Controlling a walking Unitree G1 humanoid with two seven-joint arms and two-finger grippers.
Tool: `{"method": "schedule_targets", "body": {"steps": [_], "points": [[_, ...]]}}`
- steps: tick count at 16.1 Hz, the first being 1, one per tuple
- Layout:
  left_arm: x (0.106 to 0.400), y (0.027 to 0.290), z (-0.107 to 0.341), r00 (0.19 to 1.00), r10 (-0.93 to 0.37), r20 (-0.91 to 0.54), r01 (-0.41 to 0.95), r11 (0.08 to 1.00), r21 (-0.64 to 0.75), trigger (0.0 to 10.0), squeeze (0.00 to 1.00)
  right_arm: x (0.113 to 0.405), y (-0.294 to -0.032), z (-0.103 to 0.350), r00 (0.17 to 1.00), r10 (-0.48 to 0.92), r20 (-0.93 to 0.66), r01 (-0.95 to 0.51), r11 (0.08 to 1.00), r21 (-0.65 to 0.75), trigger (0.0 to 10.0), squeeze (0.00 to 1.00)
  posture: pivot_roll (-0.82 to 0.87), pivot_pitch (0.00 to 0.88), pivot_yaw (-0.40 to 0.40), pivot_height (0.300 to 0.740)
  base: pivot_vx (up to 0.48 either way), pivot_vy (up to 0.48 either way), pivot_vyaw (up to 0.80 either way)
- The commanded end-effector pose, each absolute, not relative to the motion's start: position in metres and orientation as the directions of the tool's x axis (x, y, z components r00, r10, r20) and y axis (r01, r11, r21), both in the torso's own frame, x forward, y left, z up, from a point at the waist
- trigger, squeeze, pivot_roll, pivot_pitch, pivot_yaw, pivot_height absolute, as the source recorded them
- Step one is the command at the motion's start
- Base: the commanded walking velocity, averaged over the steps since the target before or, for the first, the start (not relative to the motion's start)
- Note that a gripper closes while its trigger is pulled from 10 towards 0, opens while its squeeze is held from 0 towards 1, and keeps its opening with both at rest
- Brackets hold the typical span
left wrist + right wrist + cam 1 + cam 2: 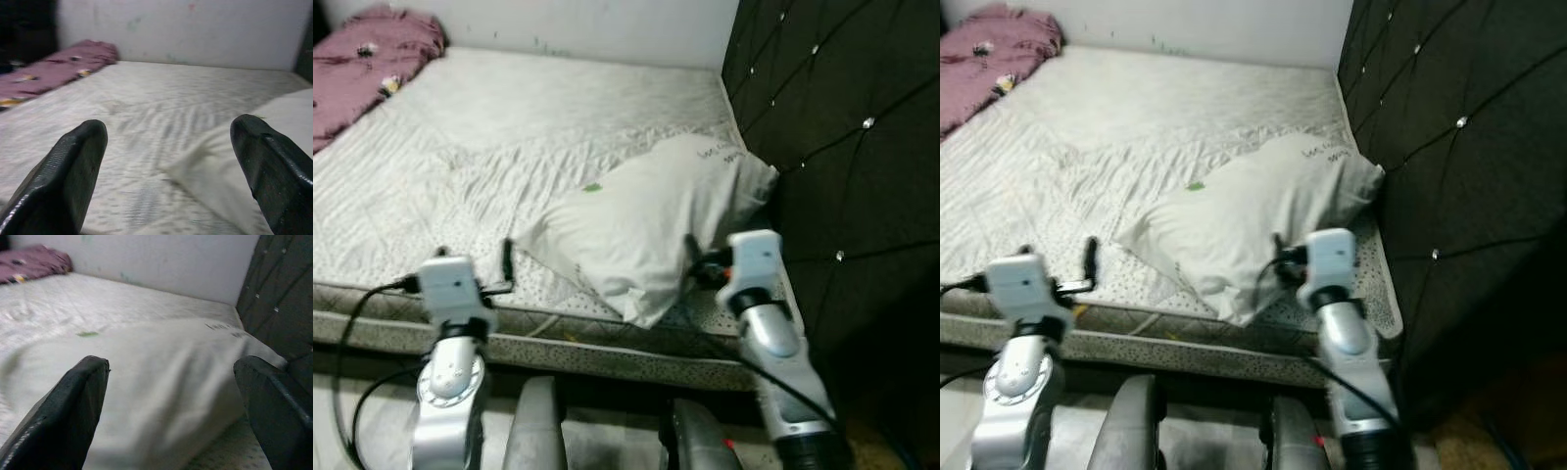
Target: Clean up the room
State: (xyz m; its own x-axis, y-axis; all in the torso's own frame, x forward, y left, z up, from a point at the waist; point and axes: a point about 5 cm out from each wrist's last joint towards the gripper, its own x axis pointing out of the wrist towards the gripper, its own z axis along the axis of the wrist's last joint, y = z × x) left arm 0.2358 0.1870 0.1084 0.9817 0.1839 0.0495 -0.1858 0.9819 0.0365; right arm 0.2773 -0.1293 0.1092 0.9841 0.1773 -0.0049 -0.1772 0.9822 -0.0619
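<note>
Best to reach in low and slow, pinch a good thick fold near the corner, then lift and set straight by the dark padded headboard (842,137). Lies crooked on the big bed with the white spotted sheet (460,166), that soft white pillow (646,215), one end touching the headboard, one corner hanging toward the bed's front edge. Sits just in front of the right claw (171,396), very near, fingers (68,411) wide apart and holding nothing. Sits off to the right of the left claw (166,166), also wide apart and empty, low over the sheet. Far away in the back corner, a crumpled pink blanket (372,59).
</note>
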Motion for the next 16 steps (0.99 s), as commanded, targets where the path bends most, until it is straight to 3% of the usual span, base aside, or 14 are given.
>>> {"method": "schedule_targets", "body": {"steps": [1,5,13,16], "points": [[0.2371,0.1837,0.1116,0.982,0.183,0.043,-0.185,0.982,0.031,10.0,0.00,0.2778,-0.1331,0.1113,0.986,0.166,-0.003,-0.166,0.984,-0.066,10.0,0.00,-0.07,0.000,-0.043,0.628,0.000,0.000,0.00],[0.2387,0.1827,0.1152,0.987,0.148,0.061,-0.149,0.989,0.005,10.0,0.00,0.2783,-0.1347,0.1126,0.987,0.161,0.001,-0.161,0.986,-0.032,10.0,0.00,-0.07,0.022,-0.035,0.628,0.000,0.000,0.00],[0.2409,0.1785,0.1172,0.991,0.119,0.066,-0.119,0.993,-0.005,10.0,0.00,0.2773,-0.1342,0.1145,0.985,0.174,0.006,-0.174,0.984,-0.042,10.0,0.00,-0.09,0.028,-0.027,0.628,0.410,0.000,0.00],[0.2417,0.1761,0.1174,0.991,0.116,0.066,-0.115,0.993,-0.007,10.0,0.00,0.2775,-0.1355,0.1152,0.986,0.165,0.007,-0.164,0.985,-0.052,10.0,0.00,-0.09,0.032,-0.029,0.628,0.000,0.000,0.00]]}}
